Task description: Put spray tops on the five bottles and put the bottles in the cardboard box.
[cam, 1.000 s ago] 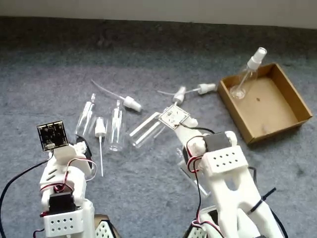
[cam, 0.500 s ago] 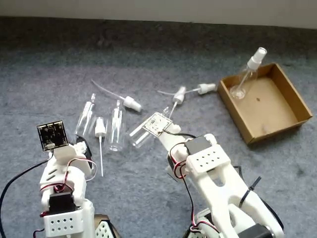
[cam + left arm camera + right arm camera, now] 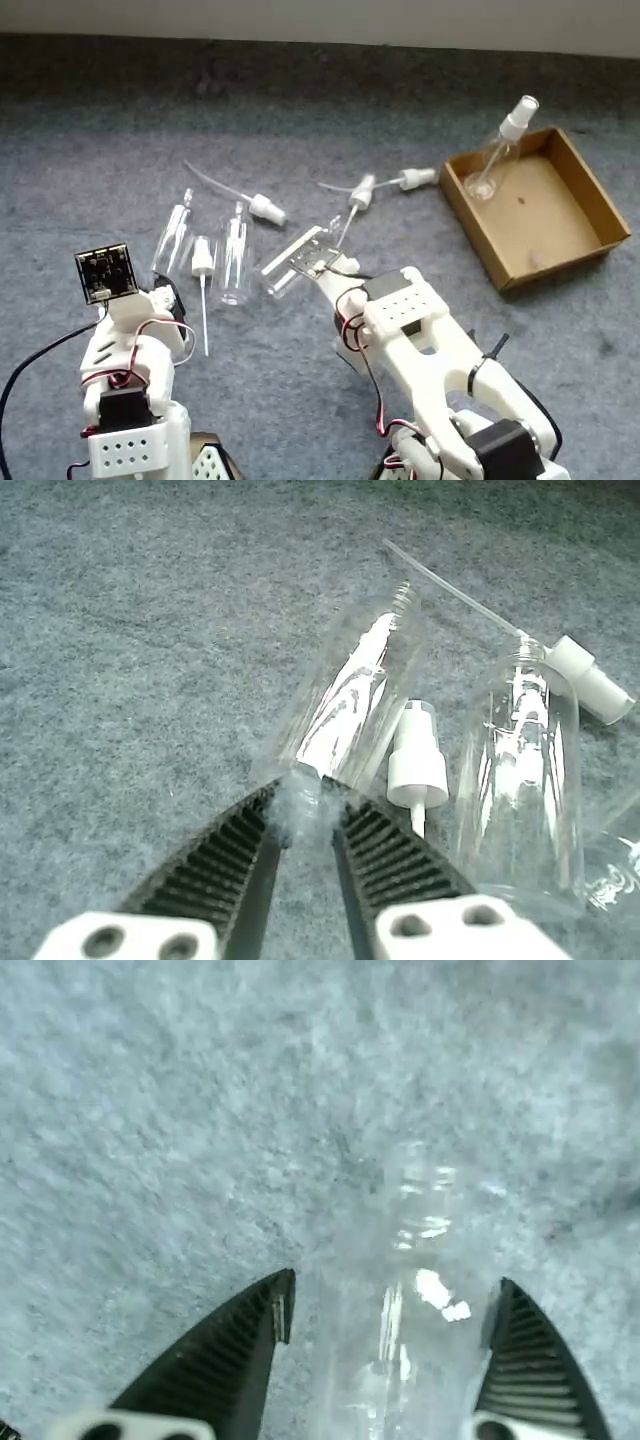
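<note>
My left gripper (image 3: 300, 800) sits low on the grey carpet, its fingers shut near the base end of a clear bottle (image 3: 345, 695) lying flat; in the high view that bottle (image 3: 172, 238) is the leftmost one. A loose spray top (image 3: 415, 770) lies beside it, then a second bottle (image 3: 520, 770). My right gripper (image 3: 392, 1290) is open, fingers on either side of a third clear bottle (image 3: 415, 1260) lying mid-carpet (image 3: 278, 272). One bottle with a spray top (image 3: 502, 148) leans in the cardboard box (image 3: 575, 240).
Three more spray tops with thin tubes lie on the carpet: one (image 3: 265, 208) beyond the bottles and two (image 3: 360, 190) (image 3: 418, 178) near the box's left corner. The carpet runs to a pale wall at the back. Bare carpet lies to the far left and front right.
The right arm swung left, away from the box, and came down over the third bottle. The left arm has not moved.
</note>
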Action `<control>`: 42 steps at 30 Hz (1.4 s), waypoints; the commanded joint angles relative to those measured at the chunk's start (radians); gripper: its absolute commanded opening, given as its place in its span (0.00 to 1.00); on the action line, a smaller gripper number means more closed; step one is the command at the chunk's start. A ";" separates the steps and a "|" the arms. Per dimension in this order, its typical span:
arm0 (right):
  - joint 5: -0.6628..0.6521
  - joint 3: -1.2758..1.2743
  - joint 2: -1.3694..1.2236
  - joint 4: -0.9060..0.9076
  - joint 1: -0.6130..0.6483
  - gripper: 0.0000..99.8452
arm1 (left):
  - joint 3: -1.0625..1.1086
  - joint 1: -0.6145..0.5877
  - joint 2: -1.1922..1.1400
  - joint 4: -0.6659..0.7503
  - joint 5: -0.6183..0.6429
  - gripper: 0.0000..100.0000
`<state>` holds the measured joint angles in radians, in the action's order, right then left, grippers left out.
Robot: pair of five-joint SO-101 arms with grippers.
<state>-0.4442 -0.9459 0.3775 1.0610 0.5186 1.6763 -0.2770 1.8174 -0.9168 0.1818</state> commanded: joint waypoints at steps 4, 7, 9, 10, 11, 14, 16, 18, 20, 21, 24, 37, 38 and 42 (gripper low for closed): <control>0.015 0.001 -0.004 -0.053 0.010 0.25 | 0.018 0.016 0.007 0.026 0.002 0.00; 0.014 -0.001 -0.004 -0.053 0.010 0.25 | 0.018 0.016 0.007 0.026 0.002 0.00; 0.009 -0.010 -0.004 -0.051 0.010 0.25 | 0.018 0.016 0.007 0.026 0.002 0.00; 0.009 -0.024 -0.004 -0.054 0.010 0.25 | 0.018 0.016 0.007 0.026 0.002 0.00; 0.008 -0.035 -0.004 -0.058 0.015 0.25 | 0.018 0.016 0.007 0.026 0.002 0.00; 0.008 -0.051 -0.004 -0.059 0.015 0.25 | 0.018 0.016 0.007 0.026 0.002 0.00; 0.009 -0.051 -0.004 -0.059 0.012 0.25 | 0.018 0.016 0.007 0.026 0.002 0.00; 0.009 -0.051 -0.004 -0.059 0.012 0.25 | 0.018 0.016 0.007 0.026 0.002 0.00; 0.009 -0.053 -0.004 -0.059 0.012 0.27 | 0.018 0.016 0.007 0.026 0.002 0.00; 0.009 -0.053 -0.004 -0.059 0.012 0.28 | 0.018 0.016 0.007 0.026 0.002 0.00; 0.009 -0.053 -0.004 -0.059 0.012 0.30 | 0.018 0.016 0.007 0.026 0.002 0.00; 0.009 -0.044 0.007 -0.054 0.010 0.13 | 0.018 0.016 0.007 0.026 0.002 0.00; 0.009 -0.044 0.007 -0.053 0.010 0.11 | 0.018 0.016 0.007 0.026 0.002 0.00; 0.014 -0.042 0.008 -0.042 0.010 0.11 | 0.018 0.016 0.007 0.026 0.002 0.00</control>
<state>-0.4427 -0.9981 0.3744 1.0211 0.5201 1.6763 -0.2770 1.8174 -0.9168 0.1818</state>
